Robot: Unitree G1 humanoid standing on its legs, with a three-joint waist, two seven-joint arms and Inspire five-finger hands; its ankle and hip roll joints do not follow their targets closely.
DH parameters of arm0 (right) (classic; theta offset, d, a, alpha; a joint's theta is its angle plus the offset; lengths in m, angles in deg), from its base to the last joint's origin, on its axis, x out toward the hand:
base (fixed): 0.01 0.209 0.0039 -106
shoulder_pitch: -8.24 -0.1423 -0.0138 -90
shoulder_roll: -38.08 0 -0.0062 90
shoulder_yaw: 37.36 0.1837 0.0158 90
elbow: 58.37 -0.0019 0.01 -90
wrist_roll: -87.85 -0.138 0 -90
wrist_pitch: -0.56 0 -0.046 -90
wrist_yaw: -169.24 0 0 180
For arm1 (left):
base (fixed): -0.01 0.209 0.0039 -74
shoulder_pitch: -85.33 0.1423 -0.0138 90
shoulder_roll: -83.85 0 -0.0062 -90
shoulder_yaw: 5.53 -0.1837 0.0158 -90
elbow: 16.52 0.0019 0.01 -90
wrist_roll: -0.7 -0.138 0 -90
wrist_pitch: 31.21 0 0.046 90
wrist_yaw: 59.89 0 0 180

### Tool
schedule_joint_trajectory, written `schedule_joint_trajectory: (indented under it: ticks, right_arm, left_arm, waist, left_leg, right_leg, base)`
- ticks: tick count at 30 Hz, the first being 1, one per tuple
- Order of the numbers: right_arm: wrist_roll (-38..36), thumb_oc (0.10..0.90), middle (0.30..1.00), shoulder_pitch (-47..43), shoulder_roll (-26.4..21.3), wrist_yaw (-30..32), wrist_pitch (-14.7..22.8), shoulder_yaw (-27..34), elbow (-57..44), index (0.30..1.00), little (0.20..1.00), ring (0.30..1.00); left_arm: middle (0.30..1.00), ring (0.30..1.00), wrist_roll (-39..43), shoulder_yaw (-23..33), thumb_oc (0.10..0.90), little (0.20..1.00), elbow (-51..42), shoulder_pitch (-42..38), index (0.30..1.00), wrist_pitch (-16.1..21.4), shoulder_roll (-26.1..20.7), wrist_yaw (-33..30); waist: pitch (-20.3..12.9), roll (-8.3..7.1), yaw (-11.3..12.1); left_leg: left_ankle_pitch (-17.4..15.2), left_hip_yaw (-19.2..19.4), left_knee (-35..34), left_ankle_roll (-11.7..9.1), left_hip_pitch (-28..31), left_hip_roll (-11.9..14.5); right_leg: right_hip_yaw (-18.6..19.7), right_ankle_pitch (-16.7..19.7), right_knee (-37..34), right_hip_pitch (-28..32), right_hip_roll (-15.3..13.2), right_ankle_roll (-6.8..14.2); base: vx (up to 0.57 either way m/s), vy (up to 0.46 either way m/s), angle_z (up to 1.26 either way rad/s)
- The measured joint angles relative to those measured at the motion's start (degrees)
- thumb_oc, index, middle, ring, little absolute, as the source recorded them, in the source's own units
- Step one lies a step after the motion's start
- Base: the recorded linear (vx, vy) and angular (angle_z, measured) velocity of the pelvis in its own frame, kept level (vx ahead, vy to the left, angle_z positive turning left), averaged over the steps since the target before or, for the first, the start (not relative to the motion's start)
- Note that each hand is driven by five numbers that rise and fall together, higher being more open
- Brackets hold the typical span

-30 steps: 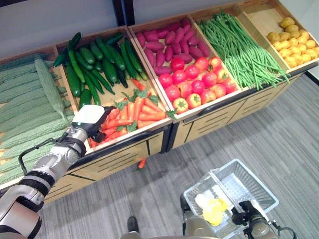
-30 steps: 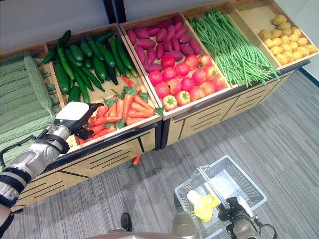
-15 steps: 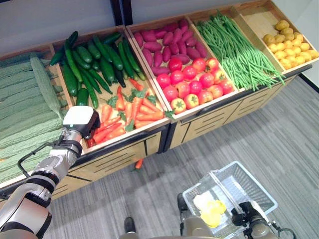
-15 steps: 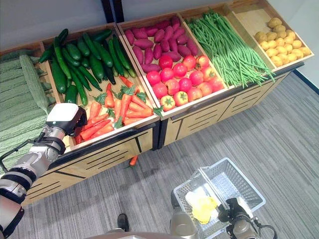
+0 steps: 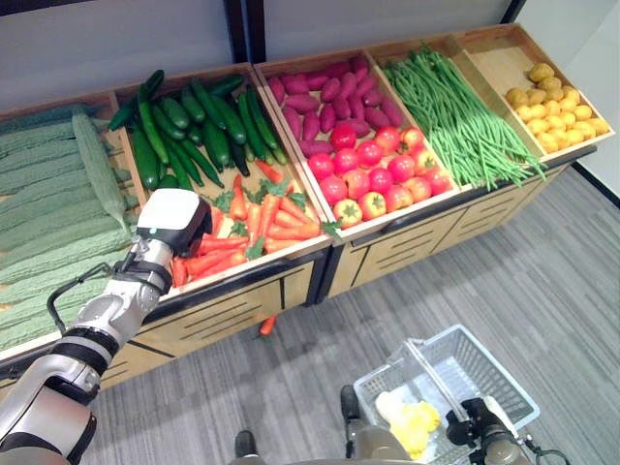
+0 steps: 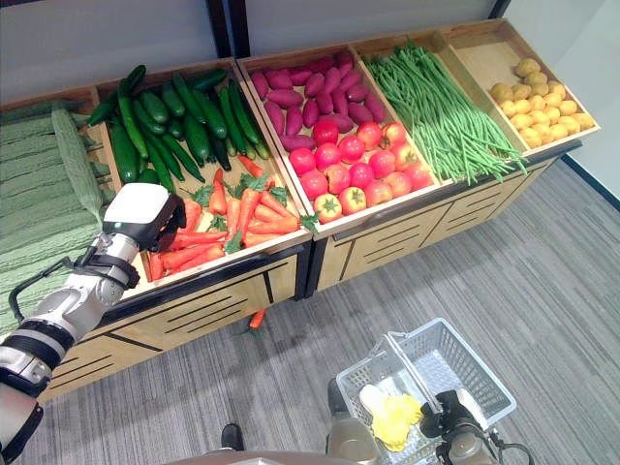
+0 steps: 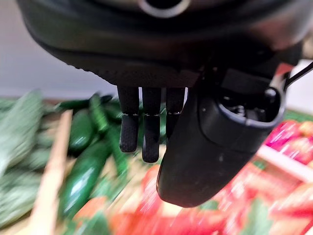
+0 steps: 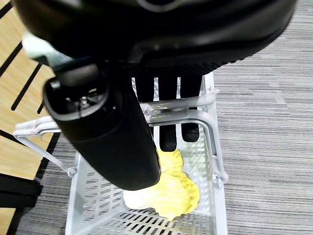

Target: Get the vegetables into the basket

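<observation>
- Left eye view gave you the key relation: your left hand (image 5: 172, 222) hovered over the near left corner of the carrots (image 5: 254, 225), which spread away from it toward your right and a little toward the back of their crate (image 5: 254, 271).
- Most of those carrots lay with their long axes running roughly across the crate, tips pointing toward the hand and leafy ends away, so I judged a grasp across a carrot's width would suit better than one along it.
- In the left wrist view that hand's fingers (image 7: 150, 127) were closed, thumb drawn in close to them, gripping nothing; blurred cucumbers and carrots lay past them.
- Your left hand was clearly the nearer one to the produce; your right hand (image 8: 168, 122) was well apart, low by the floor, its fingers curled round the handle (image 8: 171, 106) of the basket (image 6: 482, 366).
- The basket already held a pale yellow leafy vegetable (image 8: 168, 188), with plenty of room beside it, so in my view the task was only partly done.
- The surface was a sloped wooden display: cucumbers (image 5: 194, 121) sat just behind the carrots, with sweet potatoes (image 5: 325, 92) and tomatoes (image 5: 378, 174) in the next crate and green beans (image 5: 460, 116) beyond.
- One stray carrot (image 5: 266, 325) lay on the grey floor (image 5: 542, 262) below the crate front, between the display and the basket.
</observation>
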Motion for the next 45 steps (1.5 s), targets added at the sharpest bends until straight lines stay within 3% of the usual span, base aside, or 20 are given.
schedule_joint_trajectory:
  ticks: [8,17,45]
  right_arm:
    - [0.1,0.4,0.3,0.9,0.1,-0.2,-0.4,0.0,0.2,0.3,0.3,0.3]
    - [0.1,0.4,0.3,1.4,0.1,-0.2,-1.0,0.1,0.3,0.3,0.3,0.3]
    - [0.1,0.4,0.3,2.1,0.1,-0.2,-1.5,0.1,0.4,0.3,0.3,0.3]
  left_arm:
    - [1.0,1.0,-2.4,0.0,0.9,1.0,0.7,0.6,1.0,-0.2,-0.6,1.2]
    - [1.0,1.0,-4.3,-0.1,0.9,1.0,5.6,0.7,1.0,-3.1,-0.7,5.9]
    - [1.0,1.0,-3.1,-4.1,0.9,1.0,8.7,0.7,1.0,-2.3,-0.7,8.4]
  waist:
    - [-0.6,0.18,0.0]
    - [-0.9,0.33,0.2]
    - [-1.2,0.67,-0.1]
  left_leg:
    - [0.2,-0.5,0.0,-0.1,0.0,0.0]
    - [0.3,-0.5,0.0,0.0,0.0,0.0]
    - [0.3,-0.2,0.0,0.0,-0.9,0.0]
  right_leg:
    - [-0.2,0.0,0.0,0.2,0.0,0.0]
    - [-0.4,0.0,0.0,0.3,0.0,-0.1]
    - [-0.2,0.1,0.0,-0.9,0.0,-0.2]
  base:
    - [0.0,0.0,0.0]
    - [0.0,0.0,0.0]
    - [0.0,0.0,0.0]
